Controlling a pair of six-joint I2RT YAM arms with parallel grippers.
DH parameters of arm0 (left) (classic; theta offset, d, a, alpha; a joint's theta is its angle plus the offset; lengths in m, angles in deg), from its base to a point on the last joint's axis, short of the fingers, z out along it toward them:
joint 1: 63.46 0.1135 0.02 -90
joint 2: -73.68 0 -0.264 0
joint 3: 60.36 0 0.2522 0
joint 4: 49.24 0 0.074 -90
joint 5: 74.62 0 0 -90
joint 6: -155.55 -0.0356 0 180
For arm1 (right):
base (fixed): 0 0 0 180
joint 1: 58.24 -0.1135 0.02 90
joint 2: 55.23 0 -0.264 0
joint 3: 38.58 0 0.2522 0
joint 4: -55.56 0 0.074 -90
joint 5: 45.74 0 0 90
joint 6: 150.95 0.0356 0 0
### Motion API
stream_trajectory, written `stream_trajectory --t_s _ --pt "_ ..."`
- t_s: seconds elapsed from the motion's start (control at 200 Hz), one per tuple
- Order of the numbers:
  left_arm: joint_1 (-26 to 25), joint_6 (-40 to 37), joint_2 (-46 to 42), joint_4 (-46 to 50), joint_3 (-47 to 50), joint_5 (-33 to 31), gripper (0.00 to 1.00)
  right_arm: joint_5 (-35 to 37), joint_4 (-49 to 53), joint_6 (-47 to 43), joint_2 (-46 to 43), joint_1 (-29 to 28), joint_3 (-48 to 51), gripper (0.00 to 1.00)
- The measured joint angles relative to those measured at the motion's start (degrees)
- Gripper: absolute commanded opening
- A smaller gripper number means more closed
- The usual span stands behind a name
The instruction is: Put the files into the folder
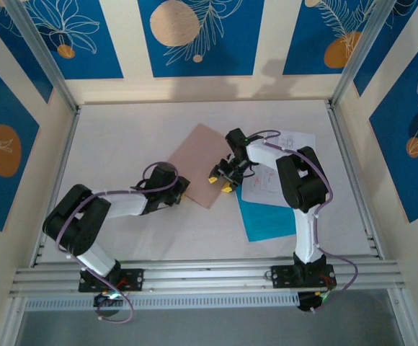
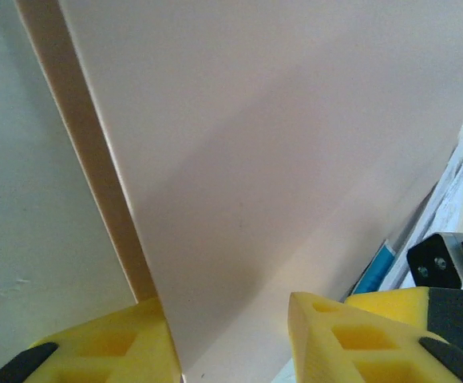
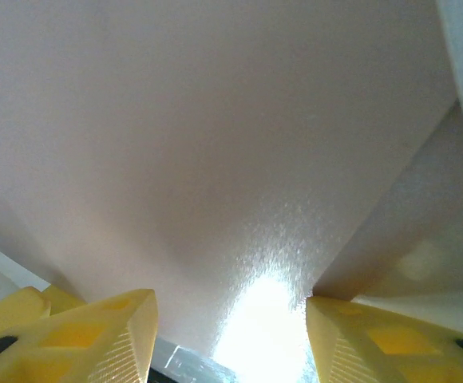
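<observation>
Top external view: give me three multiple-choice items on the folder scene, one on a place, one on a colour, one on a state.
1. The teal sheet lies: A. right of the folder, partly under white sheets; B. on top of the folder; C. left of the folder.
2. The folder is: A. green; B. pinkish-tan; C. black.
3. The right gripper has its jaws: A. shut tight; B. apart; C. clamped on a pen.
Key: 1A, white sheets overlap its far edge; 2B, the plain card reads pinkish-tan; 3B, a wide gap separates its yellow fingers.
</observation>
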Motion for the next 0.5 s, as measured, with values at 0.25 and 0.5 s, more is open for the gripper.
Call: stream_trajectory --t_s 0.25,0.5 --pt "-0.6 0.5 0.3 -2.0 0.3 0.1 0.04 -1.3 0.2 -0.5 0.5 0.4 -0.6 0.58" --pt "-0.7 3.1 -6.0 -3.7 2.1 -0.6 0.00 -1.9 -1.7 -0.7 -0.3 0.7 -0.5 0.66"
